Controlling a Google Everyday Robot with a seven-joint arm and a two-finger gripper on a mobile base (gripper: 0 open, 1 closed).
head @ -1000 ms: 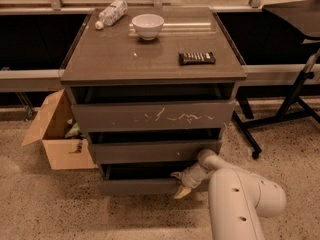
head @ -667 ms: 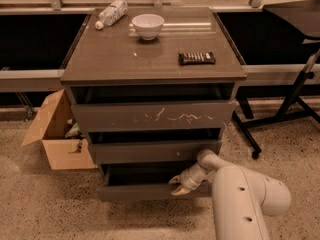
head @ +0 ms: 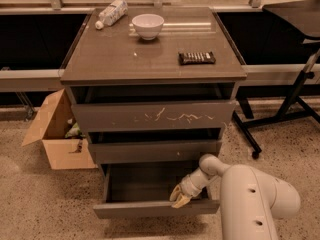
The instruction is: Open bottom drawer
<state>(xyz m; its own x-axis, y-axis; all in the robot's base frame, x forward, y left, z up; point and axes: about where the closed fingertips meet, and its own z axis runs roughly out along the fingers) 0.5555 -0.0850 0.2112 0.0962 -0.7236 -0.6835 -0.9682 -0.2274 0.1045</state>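
The bottom drawer [head: 150, 209] stands further out than it did a second ago. Its dark floor now shows behind the plain front panel, where before there was only a thin gap. My gripper [head: 180, 198] has come toward 6 o'clock with it and sits at the panel's top edge, right of its middle. It is closed or nearly so, but I cannot tell whether it grips the edge. My white arm [head: 250, 199] reaches in from 4 o'clock.

The drawer is the lowest of three in the cabinet [head: 100, 64], below the middle drawer [head: 155, 151] and the scratched top drawer [head: 110, 119]. Its front runs from 9 to 3 o'clock and faces 6 o'clock, and the box has slid out the same way.

On the cabinet top a white bowl [head: 147, 25] stands near 12 o'clock. A plastic bottle [head: 111, 13] lies at 11, its label too small to read. A dark flat bar [head: 197, 58] lies at 2 o'clock, with no writing I can make out. A cardboard box [head: 55, 139] stands open on the floor at 9 o'clock from the cabinet.
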